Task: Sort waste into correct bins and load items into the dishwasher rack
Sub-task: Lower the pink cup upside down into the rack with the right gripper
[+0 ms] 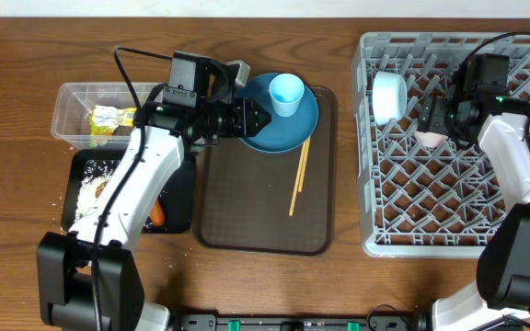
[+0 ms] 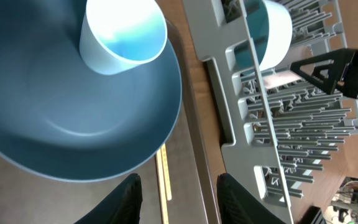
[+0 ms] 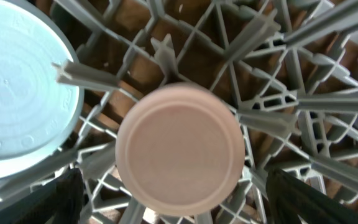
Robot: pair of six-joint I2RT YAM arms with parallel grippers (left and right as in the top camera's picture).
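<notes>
The left gripper is released: in the left wrist view its two fingers stand apart at the lower edge with nothing between them. Right in front of it is the rim of the large blue plate. From overhead the fingertips look to be at the plate's left edge, but I cannot tell whether they touch it. The light blue cup stands upright on the far part of the plate. The plate itself lies on the brown serving tray, and the wooden chopsticks lie on this tray just beside the plate.

The right gripper is also opened wide, its fingers well apart from the pink cup, which sits upside down among the pegs of the dishwasher rack. The white bowl stands on its side in the rack, near this cup.

On the tabletop at the left, the yellow-green wrapper is in the clear tub, and the rice and the carrot stick are in the black tray.

I judge that the sorting looks done and the loading is in hand: the plate, the light blue cup and the chopsticks are not yet in the rack. The next move asks for care, because the cup may slide or tip if the plate is lifted by its rim; taking the cup first seems safer
</notes>
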